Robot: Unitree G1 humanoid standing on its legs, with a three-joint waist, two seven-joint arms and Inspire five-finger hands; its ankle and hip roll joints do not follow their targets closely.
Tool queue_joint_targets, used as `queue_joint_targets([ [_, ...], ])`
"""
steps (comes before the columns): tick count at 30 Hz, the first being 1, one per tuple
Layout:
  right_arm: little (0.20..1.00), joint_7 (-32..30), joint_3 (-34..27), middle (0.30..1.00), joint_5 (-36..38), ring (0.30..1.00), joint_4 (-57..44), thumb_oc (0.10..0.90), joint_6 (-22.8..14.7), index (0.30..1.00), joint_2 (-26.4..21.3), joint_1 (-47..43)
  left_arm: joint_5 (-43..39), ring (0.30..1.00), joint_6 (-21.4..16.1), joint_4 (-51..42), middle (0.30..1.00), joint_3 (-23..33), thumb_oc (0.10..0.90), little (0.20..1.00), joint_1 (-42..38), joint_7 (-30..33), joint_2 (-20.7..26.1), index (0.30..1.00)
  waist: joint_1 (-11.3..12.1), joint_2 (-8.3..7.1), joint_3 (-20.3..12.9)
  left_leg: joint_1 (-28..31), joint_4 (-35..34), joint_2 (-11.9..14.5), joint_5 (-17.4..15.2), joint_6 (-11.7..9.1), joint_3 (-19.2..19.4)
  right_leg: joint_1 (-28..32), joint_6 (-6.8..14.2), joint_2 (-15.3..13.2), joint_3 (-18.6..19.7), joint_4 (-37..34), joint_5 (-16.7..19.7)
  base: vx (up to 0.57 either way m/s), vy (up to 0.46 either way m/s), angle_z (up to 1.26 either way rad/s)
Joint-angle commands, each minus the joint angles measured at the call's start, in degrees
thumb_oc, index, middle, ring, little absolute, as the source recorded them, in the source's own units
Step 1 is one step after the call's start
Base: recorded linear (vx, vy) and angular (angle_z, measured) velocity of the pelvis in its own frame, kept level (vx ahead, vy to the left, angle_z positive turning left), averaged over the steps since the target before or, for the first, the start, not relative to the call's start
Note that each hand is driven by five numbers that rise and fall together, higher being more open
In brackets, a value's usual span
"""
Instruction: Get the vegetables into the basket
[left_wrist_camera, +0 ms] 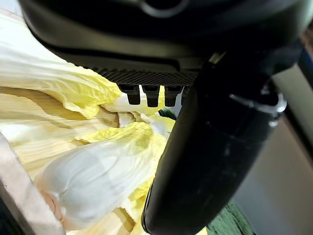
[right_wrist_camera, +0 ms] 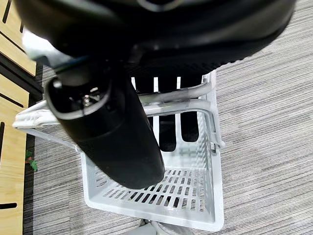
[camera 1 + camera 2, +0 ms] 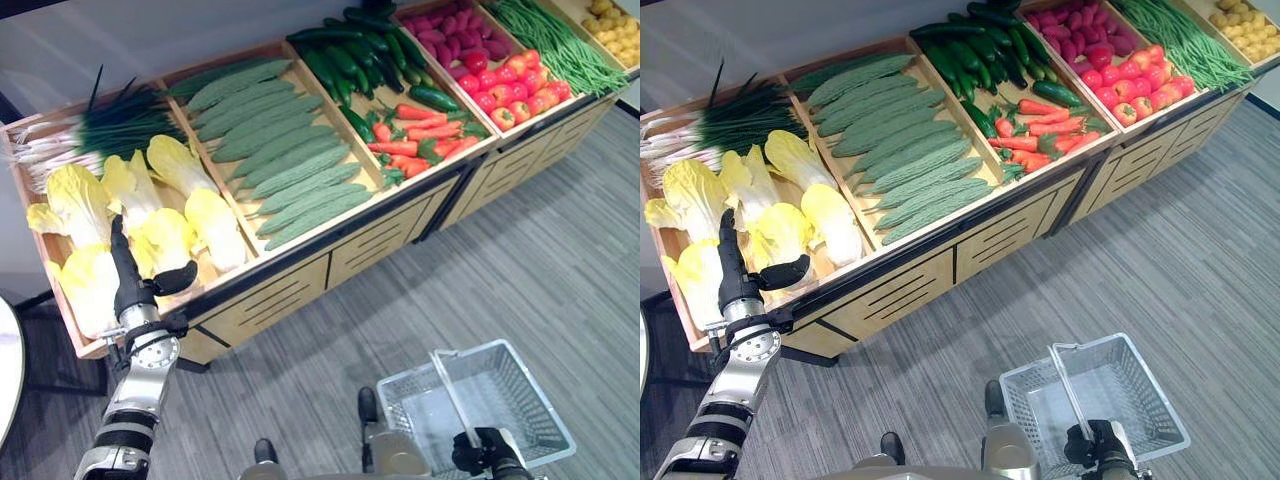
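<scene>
Wooden produce stand [image 3: 300, 285] above grey floor [image 3: 560, 260], with cabbages [image 3: 160, 235] in its leftmost bin.
Left hand [image 3: 130, 280], fingers straight, reaches over cabbages; right hand [image 3: 478, 450] grips handle [image 3: 452, 395] of empty basket [image 3: 520, 385].

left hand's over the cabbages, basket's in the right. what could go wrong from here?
1. The left hand is open above loose-leafed cabbages packed tightly together; it may catch only leaves or drag a neighbour along.
2. The basket hangs low by its handle from the right hand, far from the cabbage bin; a weakly held cabbage could drop during the carry.
</scene>
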Motion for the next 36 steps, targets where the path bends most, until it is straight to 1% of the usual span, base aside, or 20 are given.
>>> queue_joint_targets([
  [1,0.300,-1.14,3.37,0.300,-1.64,0.300,-0.02,0.400,-1.62,0.300,-0.77,-1.56,3.52,1.000,-2.72,-0.07,1.000,2.94,0.900,1.000,-7.89,5.10,4.07,1.000,-0.59,-2.96,-0.85,-1.68,0.14,0.08,-0.48,-0.92,-3.79,4.32,4.44,-2.36,1.60,0.31,-6.80,0.00,0.000,0.00],
  [4,0.300,-1.38,3.66,0.300,-1.95,0.300,-0.26,0.400,-1.55,0.300,-0.76,-1.41,3.31,1.000,-2.07,0.44,1.000,3.49,0.900,1.000,-7.89,6.37,3.36,1.000,-0.69,-3.02,-0.97,-1.53,0.14,0.23,-0.51,-0.99,-3.49,4.35,4.36,-2.17,1.73,0.31,-6.92,0.00,0.000,0.00],
  [6,0.300,-1.44,3.70,0.300,-2.06,0.300,-0.44,0.400,-1.53,0.300,-0.84,-1.20,3.45,1.000,-1.71,0.66,1.000,3.38,0.900,1.000,-7.56,6.13,3.14,1.000,-0.77,-3.02,-0.99,-1.47,0.14,0.34,-0.47,-1.06,-3.40,4.38,4.29,-2.06,1.92,0.31,-6.98,0.01,-0.010,-0.02],
  [9,0.300,-1.63,4.16,0.300,-2.68,0.300,-0.18,0.400,-1.22,0.300,-0.95,-1.31,1.68,1.000,-1.10,2.70,1.000,3.62,0.900,1.000,-7.50,6.91,1.38,1.000,-1.02,-3.06,-0.87,-1.38,0.14,0.50,-0.33,-1.13,-3.20,4.29,4.12,-1.76,2.05,0.31,-7.10,0.00,0.000,0.00],
  [13,0.300,-1.56,4.39,0.300,-3.01,0.300,-0.22,0.400,-0.97,0.300,-0.91,-1.35,0.40,1.000,-0.45,4.41,1.000,3.29,0.900,1.000,-7.94,7.19,0.40,1.000,-1.20,-3.05,-0.73,-1.43,0.14,0.69,-0.23,-1.17,-3.00,4.02,4.00,-1.57,2.26,0.31,-7.07,0.00,-0.007,-0.05],
  [20,0.300,-1.65,4.98,0.300,-3.02,0.300,-0.56,0.400,-0.46,0.300,-1.34,-2.19,-1.88,1.000,0.55,7.97,1.000,1.50,0.900,1.000,-9.32,5.92,-0.34,1.000,-1.57,-2.82,-0.22,-2.07,0.14,0.87,0.13,-1.25,-2.59,3.05,3.91,-1.28,2.69,0.40,-6.79,0.00,-0.006,-0.06],
  [25,0.300,-1.60,5.17,0.300,-2.96,0.300,-0.71,0.400,-0.19,0.300,-1.60,-2.55,-3.06,1.000,0.65,8.83,1.000,0.74,0.900,1.000,-10.63,5.43,-0.29,1.000,-1.80,-2.64,0.08,-2.58,0.14,0.98,0.34,-1.27,-2.59,2.15,3.80,-1.11,2.91,0.63,-6.63,-0.01,-0.001,-0.04],
  [28,0.300,-1.47,5.66,0.300,-2.91,0.300,-0.95,0.400,-0.01,0.300,-1.88,-2.89,-4.71,1.000,1.23,10.78,1.000,0.06,0.900,1.000,-12.43,5.11,-0.03,1.000,-2.06,-2.43,0.45,-3.31,0.14,1.09,0.68,-1.33,-2.54,1.13,3.71,-0.94,3.17,0.82,-6.48,-0.01,0.004,-0.04],
  [30,0.300,-1.16,6.06,0.300,-2.93,0.300,-1.05,0.400,0.48,0.300,-2.42,-3.44,-10.20,1.000,0.97,13.29,1.000,-0.04,0.900,1.000,-15.18,3.80,-0.76,1.000,-2.52,-2.13,0.93,-4.06,0.14,1.16,1.05,-1.39,-2.57,0.23,3.57,-0.80,3.42,1.02,-6.36,0.00,0.001,-0.04],
  [35,0.300,-0.86,6.36,0.300,-3.10,0.300,-1.23,0.400,0.82,0.300,-2.82,-4.14,-11.52,1.000,1.93,16.06,1.000,-0.97,0.900,1.000,-17.50,2.64,-0.01,1.000,-2.78,-1.79,1.19,-5.10,0.14,1.30,1.48,-1.49,-2.58,-0.89,3.44,-0.65,3.58,1.17,-6.24,0.00,0.000,0.00],
  [36,0.300,-0.61,6.95,0.300,-3.00,0.300,-1.69,0.400,1.01,0.300,-3.16,-4.77,-14.05,1.000,2.43,20.13,1.000,-1.26,0.900,1.000,-19.19,1.65,-0.04,1.000,-3.03,-1.69,1.29,-5.51,0.14,1.45,1.73,-1.59,-2.50,-1.54,3.32,-0.46,3.77,1.33,-6.12,0.00,0.000,0.00],
])
